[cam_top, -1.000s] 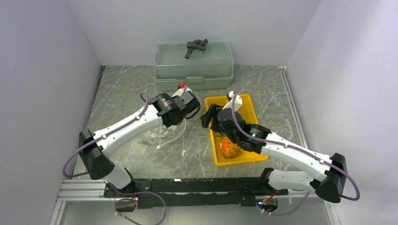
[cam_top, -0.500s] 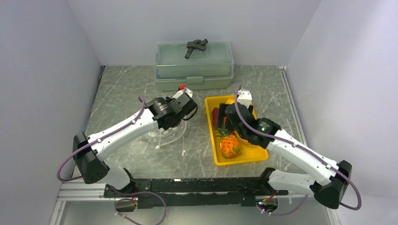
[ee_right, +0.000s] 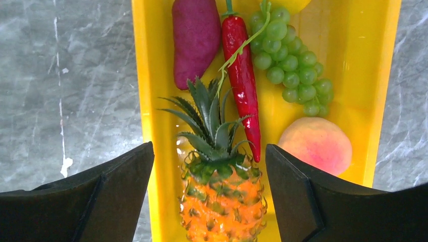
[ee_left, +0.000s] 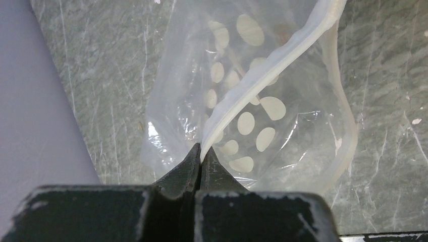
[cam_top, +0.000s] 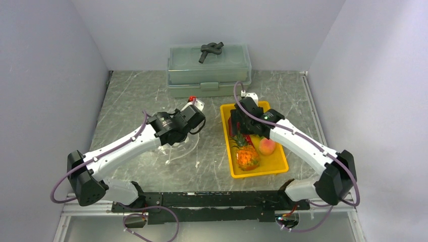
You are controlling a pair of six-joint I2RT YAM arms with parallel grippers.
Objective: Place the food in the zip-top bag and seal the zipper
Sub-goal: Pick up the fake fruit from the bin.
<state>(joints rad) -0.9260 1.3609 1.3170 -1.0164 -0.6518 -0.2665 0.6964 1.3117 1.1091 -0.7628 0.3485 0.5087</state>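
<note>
1. The yellow tray lies straight under the right claw, whose jaws stand wide apart, holding nothing. All the food I can see sits in it.
2. The zip-top bag spreads just ahead of the left claw, mouth gaping, no food inside.
3. The pineapple sits between the right claw's fingers. The eggplant, chili, grapes and peach lie beyond.
4. The zipper: the left claw is pinched tight on one lip. Filling and sealing are all to come, I'd say.
</note>
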